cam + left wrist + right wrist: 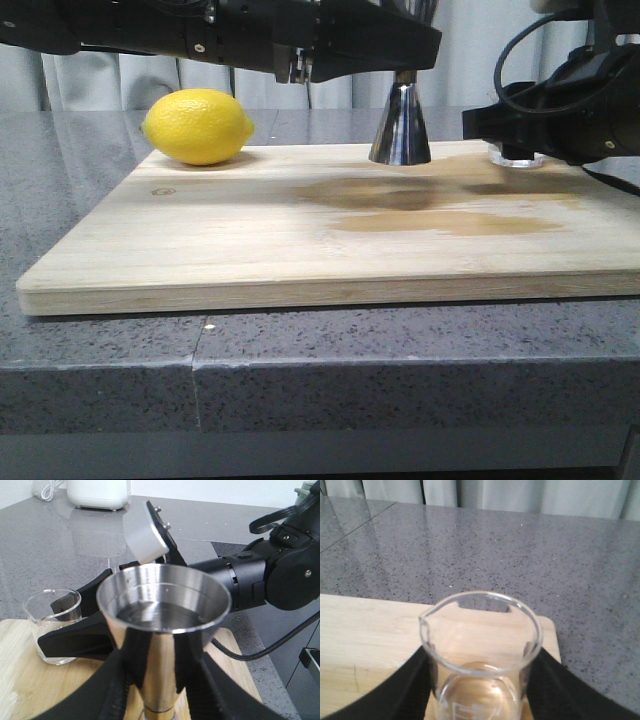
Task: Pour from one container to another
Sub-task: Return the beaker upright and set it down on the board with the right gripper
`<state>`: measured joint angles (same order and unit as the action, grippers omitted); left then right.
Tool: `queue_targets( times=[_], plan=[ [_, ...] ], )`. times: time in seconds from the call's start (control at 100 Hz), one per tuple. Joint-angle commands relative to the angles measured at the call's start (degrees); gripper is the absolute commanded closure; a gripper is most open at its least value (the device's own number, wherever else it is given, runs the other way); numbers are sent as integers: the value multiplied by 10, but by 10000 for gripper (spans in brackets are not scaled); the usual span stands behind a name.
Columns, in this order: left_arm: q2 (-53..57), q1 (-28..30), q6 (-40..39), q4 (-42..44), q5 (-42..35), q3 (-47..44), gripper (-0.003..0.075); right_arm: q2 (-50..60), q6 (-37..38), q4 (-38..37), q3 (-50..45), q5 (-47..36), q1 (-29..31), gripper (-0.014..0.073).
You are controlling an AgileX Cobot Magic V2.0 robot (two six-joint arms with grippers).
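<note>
Standing upright on the board's far side: tall shiny steel hourglass jigger (400,128), upper cup (163,597) holding clear liquid, thin gold band at the waist. Sitting upright near the board's right far corner: small clear glass beaker (481,652) with pour lip, looking empty, printed markings near its base.

Left arm (300,40) hides the jigger's middle.

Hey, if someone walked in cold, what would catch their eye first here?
Probably the bright yellow lemon at the far left of the wooden board. Next, the shiny steel jigger standing mid-board between the left gripper's fingers, and the clear glass beaker on the board's right end, flanked by the right gripper.
</note>
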<state>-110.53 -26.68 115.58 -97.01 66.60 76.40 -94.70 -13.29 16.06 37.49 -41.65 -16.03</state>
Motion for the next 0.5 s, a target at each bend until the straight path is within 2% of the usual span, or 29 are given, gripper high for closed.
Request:
queue_targets(
  times=[0.0,0.14,0.19,0.36,0.49],
  plan=[
    [30,-3,0,-44,57,14,542,11,1,-11,15,-47,-1,275],
    [30,-3,0,-44,57,14,542,11,1,-11,15,-48,-1,261],
    [30,-3,0,-44,57,14,542,11,1,-11,15,-48,-1,225],
    [30,-3,0,-44,57,14,542,32,1,-11,15,-30,-1,18],
    [30,-3,0,-44,57,14,542,79,-11,-7,15,36,-1,-13]
  ],
)
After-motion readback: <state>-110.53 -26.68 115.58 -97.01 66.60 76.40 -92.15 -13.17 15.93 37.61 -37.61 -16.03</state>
